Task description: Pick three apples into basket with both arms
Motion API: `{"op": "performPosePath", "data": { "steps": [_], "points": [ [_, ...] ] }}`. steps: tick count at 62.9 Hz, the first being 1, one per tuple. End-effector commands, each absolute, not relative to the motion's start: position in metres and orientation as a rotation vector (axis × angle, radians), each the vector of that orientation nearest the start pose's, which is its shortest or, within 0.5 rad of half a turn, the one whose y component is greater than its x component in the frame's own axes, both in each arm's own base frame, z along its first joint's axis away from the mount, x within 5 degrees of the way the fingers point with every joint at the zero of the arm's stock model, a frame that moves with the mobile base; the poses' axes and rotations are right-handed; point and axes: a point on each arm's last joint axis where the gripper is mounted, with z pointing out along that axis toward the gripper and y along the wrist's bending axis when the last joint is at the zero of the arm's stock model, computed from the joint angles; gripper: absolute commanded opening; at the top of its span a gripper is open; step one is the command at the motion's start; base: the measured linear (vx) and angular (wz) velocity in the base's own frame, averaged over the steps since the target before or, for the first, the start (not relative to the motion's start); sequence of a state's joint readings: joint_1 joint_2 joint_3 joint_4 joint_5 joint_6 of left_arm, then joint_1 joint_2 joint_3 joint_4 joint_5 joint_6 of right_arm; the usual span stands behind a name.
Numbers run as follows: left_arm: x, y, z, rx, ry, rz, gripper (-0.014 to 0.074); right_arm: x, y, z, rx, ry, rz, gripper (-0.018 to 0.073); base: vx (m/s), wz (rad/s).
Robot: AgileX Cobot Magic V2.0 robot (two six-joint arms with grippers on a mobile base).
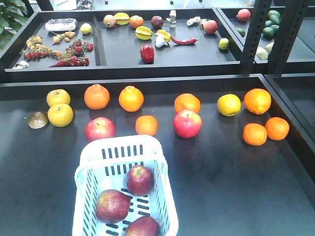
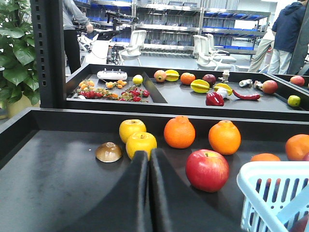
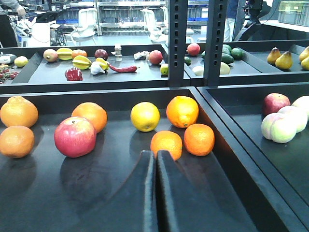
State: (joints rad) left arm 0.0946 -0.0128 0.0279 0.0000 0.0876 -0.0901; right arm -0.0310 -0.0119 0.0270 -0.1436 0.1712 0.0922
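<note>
The three apples [image 1: 140, 179] [image 1: 112, 205] [image 1: 143, 227], dark red, lie inside the pale blue-white basket [image 1: 123, 146] at the front of the black table. The basket's corner also shows in the left wrist view [image 2: 270, 191], right of my left gripper. My left gripper [image 2: 148, 153] is shut and empty, low over the table, pointing at a yellow apple. My right gripper [image 3: 156, 153] is shut and empty, its tips just short of an orange [image 3: 166, 143]. Neither arm shows in the front view.
Two brighter pinkish-red apples [image 1: 100, 129] [image 1: 187, 123] lie behind the basket, among several oranges [image 1: 131, 99] and yellow apples [image 1: 60, 114]. A brown half-round piece [image 1: 38, 120] lies far left. The table has a raised rim [image 1: 147, 81]; trays of mixed produce stand behind it.
</note>
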Motion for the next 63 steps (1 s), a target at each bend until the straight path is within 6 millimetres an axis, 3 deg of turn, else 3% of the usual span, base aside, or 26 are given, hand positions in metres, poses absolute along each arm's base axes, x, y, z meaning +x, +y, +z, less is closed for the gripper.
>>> {"op": "performPosePath", "data": {
  "steps": [1,63],
  "points": [
    [0.0547,0.0052,0.2114,-0.153,1.482,-0.012,-0.0006,0.0562,-0.0034,0.1916,-0.007,1.599,-0.088,-0.0005,0.00,0.00],
    [0.0547,0.0052,0.2114,-0.153,1.482,-0.012,-0.0006,0.0562,-0.0034,0.1916,-0.007,1.599,-0.088,-0.0005,0.00,0.00]
  ]
}}
